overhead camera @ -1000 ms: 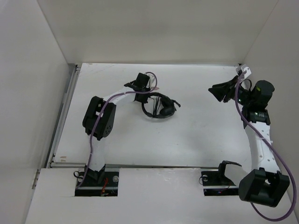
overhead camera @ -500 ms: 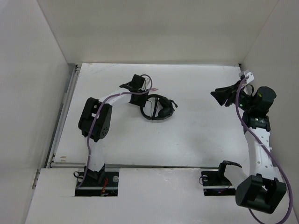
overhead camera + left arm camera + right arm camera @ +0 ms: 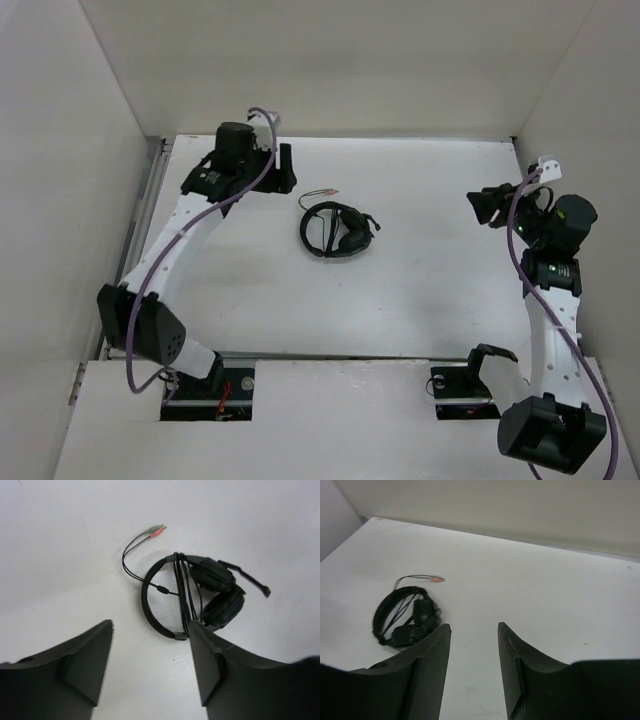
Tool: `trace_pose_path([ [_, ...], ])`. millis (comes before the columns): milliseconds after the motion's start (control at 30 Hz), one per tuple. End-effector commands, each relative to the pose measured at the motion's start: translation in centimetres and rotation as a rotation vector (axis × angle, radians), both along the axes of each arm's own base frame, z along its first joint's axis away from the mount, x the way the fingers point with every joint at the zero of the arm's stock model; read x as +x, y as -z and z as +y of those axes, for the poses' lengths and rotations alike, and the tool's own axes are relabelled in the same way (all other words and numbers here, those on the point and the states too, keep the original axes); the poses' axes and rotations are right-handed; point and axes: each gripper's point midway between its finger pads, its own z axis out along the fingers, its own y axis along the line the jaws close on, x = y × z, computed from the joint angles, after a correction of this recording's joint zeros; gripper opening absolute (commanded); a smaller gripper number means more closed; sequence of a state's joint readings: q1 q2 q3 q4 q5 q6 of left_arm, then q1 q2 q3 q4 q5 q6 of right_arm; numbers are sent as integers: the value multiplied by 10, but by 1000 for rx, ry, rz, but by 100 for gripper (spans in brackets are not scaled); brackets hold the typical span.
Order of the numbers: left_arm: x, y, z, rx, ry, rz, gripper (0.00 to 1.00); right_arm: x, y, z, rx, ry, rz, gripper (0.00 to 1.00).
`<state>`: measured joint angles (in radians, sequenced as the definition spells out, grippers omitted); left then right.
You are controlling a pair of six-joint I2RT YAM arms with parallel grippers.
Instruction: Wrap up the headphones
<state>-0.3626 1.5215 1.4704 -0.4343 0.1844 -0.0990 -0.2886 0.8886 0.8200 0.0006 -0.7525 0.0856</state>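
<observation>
The headphones (image 3: 340,232) lie flat on the bench (image 3: 420,300), a little left of the middle and nearer the far edge. Their cord (image 3: 183,587) crosses the headband (image 3: 144,600) in several turns; only a short tail with the coloured plugs (image 3: 156,529) trails toward the far edge. The wrapping looks done or nearly so. Tucking that tail, if needed, calls for a fine pinch on thin wire. The left pincer (image 3: 150,627) hangs released and empty near the far-left corner, the right pincer (image 3: 473,626) likewise by the right edge. Bare bench surrounds the headphones, though the walls (image 3: 70,200) stand close beside both arms.
</observation>
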Motion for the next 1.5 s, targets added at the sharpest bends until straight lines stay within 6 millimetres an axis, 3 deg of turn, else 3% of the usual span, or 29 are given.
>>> trace_pose_path([
  [0, -20, -34, 36, -48, -66, -50, 64, 2, -1, -46, -37, 278, 12, 49],
  [100, -29, -41, 92, -45, -203, -97, 77, -9, 8, -78, -143, 446, 41, 49],
  [233, -44, -44, 171, 6, -421, -165, 82, -31, 23, -118, -275, 654, 93, 55],
  [300, -59, -41, 215, 66, -535, -191, 83, -42, 40, -116, -313, 623, 216, 59],
  [433, -84, -26, 261, 132, -655, -172, 100, -58, 46, -109, -317, 571, 319, 58],
  [467, -91, -21, 269, 144, -675, -160, 100, -63, 48, -108, -322, 567, 350, 58],
  [600, -117, 1, 290, 215, -710, -114, 100, -83, 61, -113, -353, 571, 468, 58],
  [733, -131, 20, 296, 276, -697, -44, 100, -95, 56, -111, -356, 577, 467, 61],
  [767, -135, 24, 298, 286, -697, -26, 100, -98, 53, -111, -359, 583, 456, 86],
  [800, -137, 25, 301, 293, -701, -16, 100, -100, 53, -108, -367, 568, 460, 100],
  [1167, -164, 14, 345, 358, -836, -68, 100, -123, 53, -142, -353, 734, 516, 100],
  [1467, -168, 53, 368, 261, -912, 31, 100, -122, 47, -165, -327, 893, 438, 100],
])
